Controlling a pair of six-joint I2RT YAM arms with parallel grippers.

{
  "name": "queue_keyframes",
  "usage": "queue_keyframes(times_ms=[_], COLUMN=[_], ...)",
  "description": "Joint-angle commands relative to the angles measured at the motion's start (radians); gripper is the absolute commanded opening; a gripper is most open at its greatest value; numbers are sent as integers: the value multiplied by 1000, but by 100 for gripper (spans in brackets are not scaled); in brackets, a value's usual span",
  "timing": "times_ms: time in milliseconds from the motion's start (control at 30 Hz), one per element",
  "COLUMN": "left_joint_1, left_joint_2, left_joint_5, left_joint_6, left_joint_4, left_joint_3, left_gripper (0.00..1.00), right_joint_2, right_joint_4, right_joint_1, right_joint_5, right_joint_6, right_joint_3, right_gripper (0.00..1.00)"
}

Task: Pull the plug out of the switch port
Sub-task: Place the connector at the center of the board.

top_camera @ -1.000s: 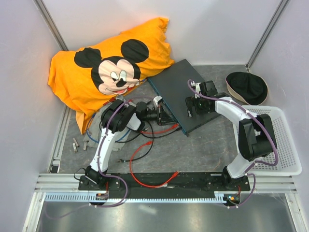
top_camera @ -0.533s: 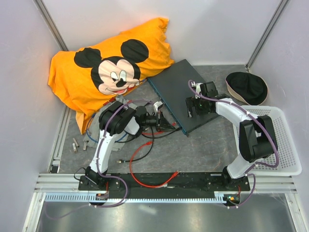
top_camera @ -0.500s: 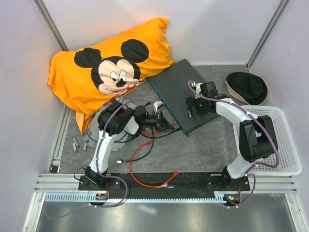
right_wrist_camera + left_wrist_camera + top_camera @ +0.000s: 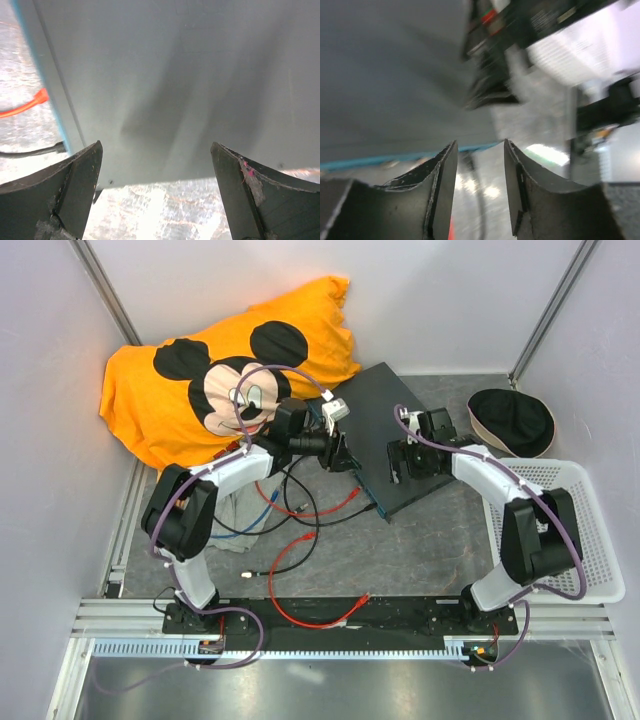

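The grey table (image 4: 420, 540) carries the switch (image 4: 370, 405), a pillow (image 4: 200, 380), cap (image 4: 510, 420), basket (image 4: 600, 570) and cables (image 4: 272, 585).

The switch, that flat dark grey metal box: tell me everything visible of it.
The flat rectangular dark grey metal switch lies flat on the table, turned diagonally. Its long narrow teal face points toward the left gripper; a thin black cable meets that face near its near corner. The open right gripper hangs over its top, contact unclear.
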Motion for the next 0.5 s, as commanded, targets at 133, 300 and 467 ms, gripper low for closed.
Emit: queue_keyframes(times_ms=[133,300,467], left_joint_1=[-25,-70,-107], left_joint_2=[17,82,178], left_joint_5=[-302,-415,-432], left_joint_6=[456,454,432], left_joint_4=[-468,-478,-477], left_joint_3=[20,83,146], left_gripper=[52,52,52], right_joint_2=[-171,-201,-243], right_joint_4=[3,29,26], right_joint_1=[-52,-127,-156], right_joint_5=[9,-15,-40], right_joint_6=[5,42,70], right_joint_3=[18,12,-2], right_gripper=[98,98,98])
